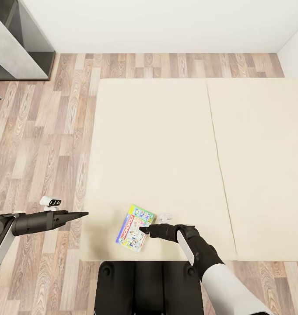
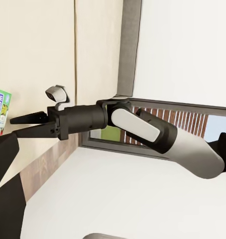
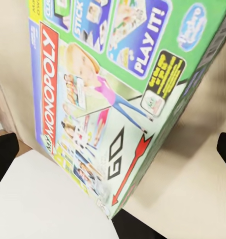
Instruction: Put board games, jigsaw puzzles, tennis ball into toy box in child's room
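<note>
The right gripper [image 1: 145, 229], fingers spread, is near the Monopoly board game [image 1: 135, 228] lying just ahead on the bed [image 1: 166, 144]; closing off-centre could push the flat box away

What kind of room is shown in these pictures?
Most likely a bedroom, perhaps a child's. A wide bed with a plain beige cover stands on a wood-plank floor, and a Monopoly board game lies on it near the right claw.

My right claw [image 1: 142, 229] covers part of the Monopoly box [image 1: 133, 227]. Right wrist view: box top cut off at frame edge, small print blurred. Bed [image 1: 262, 175] runs off right.
</note>
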`<state>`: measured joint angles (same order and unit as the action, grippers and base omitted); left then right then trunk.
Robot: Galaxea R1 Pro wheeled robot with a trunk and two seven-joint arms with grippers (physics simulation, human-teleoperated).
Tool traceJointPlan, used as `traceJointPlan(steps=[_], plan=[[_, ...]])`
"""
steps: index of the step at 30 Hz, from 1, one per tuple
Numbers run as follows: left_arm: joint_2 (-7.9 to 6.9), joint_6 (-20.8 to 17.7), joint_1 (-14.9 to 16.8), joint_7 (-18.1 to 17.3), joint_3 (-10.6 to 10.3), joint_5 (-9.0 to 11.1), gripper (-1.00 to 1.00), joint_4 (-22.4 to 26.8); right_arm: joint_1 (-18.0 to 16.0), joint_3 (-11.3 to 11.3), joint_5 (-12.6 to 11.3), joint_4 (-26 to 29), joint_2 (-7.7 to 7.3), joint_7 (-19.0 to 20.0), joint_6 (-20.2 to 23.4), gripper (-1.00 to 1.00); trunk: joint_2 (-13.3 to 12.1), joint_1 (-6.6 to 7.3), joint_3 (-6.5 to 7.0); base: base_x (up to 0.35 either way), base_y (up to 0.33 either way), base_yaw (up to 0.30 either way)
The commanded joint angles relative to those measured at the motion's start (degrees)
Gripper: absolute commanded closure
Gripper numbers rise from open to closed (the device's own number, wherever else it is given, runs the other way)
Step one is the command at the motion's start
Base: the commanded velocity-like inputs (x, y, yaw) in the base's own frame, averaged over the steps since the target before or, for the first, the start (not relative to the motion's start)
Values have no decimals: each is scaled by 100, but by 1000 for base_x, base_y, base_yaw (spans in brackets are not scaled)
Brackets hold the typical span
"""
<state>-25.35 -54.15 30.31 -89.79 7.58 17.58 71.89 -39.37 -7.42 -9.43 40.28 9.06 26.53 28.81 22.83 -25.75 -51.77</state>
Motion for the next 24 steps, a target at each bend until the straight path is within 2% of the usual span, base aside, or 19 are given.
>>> traceJointPlan(steps=[1, 24], plan=[[-3, -61, 1, -21, -2, 0, -100, 1, -1, -5, -59, 7, -1, -16, 44, -100, 9, -3, -6, 0, 91, 0], [-5, -61, 1, -21, -2, 0, -100, 2, -1, -5, -51, 7, -1, -20, 37, -100, 9, -3, -6, 0, 48, 0]])
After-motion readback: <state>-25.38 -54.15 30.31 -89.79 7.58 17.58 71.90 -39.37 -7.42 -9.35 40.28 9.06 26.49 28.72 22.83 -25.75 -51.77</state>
